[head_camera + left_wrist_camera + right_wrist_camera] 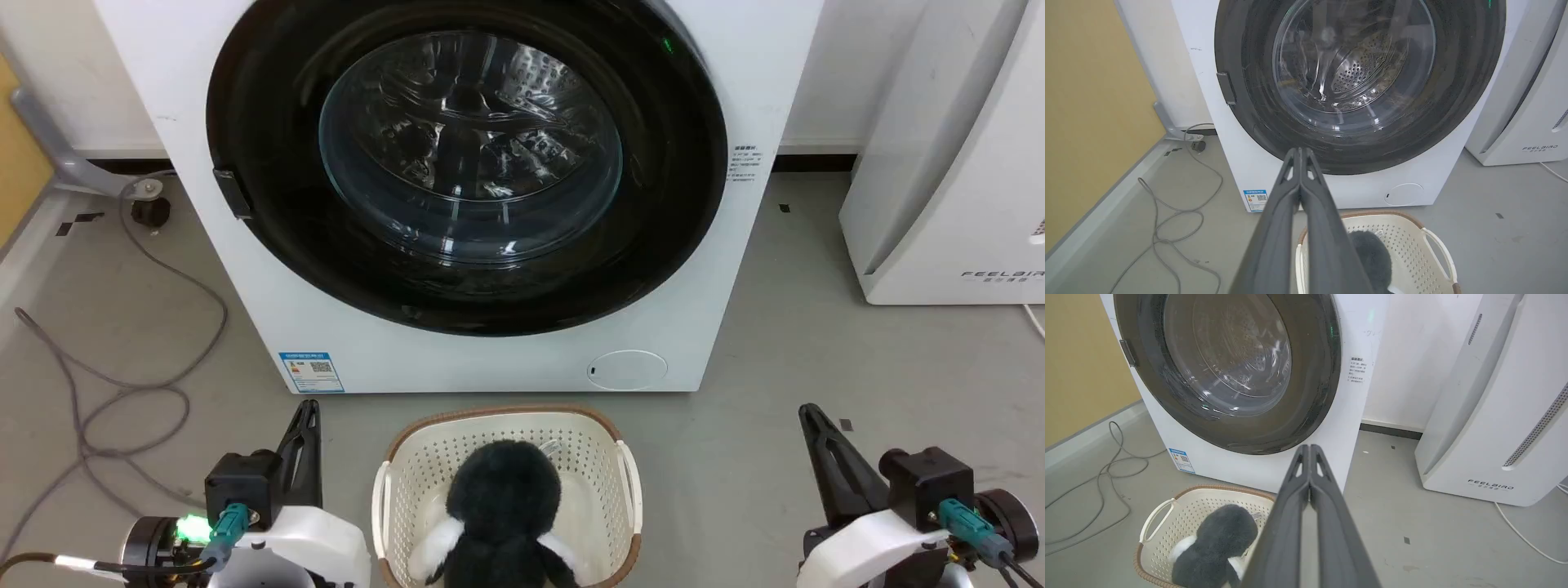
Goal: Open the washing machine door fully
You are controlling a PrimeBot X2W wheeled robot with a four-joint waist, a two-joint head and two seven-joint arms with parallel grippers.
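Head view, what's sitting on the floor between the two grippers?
A cream perforated laundry basket holding a black-and-white plush toy stands between the left gripper and the right gripper, as the head view shows.

A cream basket (596, 457) sits at bottom centre of the head view, a black-and-white plush (502, 506) inside it. Grey cable (163, 385) loops over the floor (816, 327) at left — a white appliance (947, 163) stands upper right.
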